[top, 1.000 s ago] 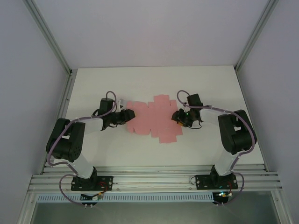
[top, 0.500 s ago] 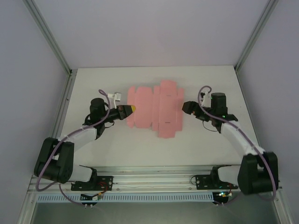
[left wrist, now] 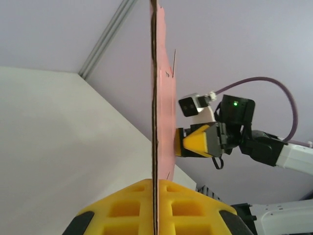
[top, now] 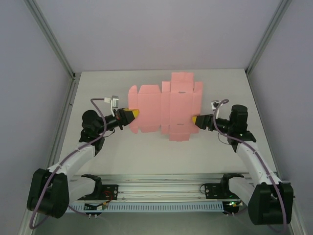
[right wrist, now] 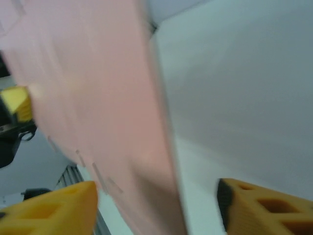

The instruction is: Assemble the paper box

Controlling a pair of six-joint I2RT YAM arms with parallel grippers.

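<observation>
One white counter (top: 146, 156) lies under everything. Two arms of mine reach across it, the left arm (top: 78, 154) from 7 o'clock and the right arm (top: 252, 156) from 5 o'clock.

Between them, a little toward 12 o'clock from the counter's middle, is the sheet (top: 164, 110). It is pink, die-cut and unfolded, with flaps (top: 182, 81) at its 12 and 6 o'clock ends. It looks lifted off the counter, though I can't be sure.

My left jaws are closed tight on its 9 o'clock edge. From the left wrist I see the sheet edge-on, pinched between my yellow pads (left wrist: 122, 208). My right jaws stand at its 3 o'clock edge, spread apart. The sheet passes between the fingers (right wrist: 54, 205) with a gap on either side, so they have hold of nothing, though that view is blurred.

I judge the sheet light, thin and floppy. It should crease or tear easily at the cuts, and it is slick enough to slip from a single pinch. It is best held at opposite edges on a plain panel, not on a flap.
</observation>
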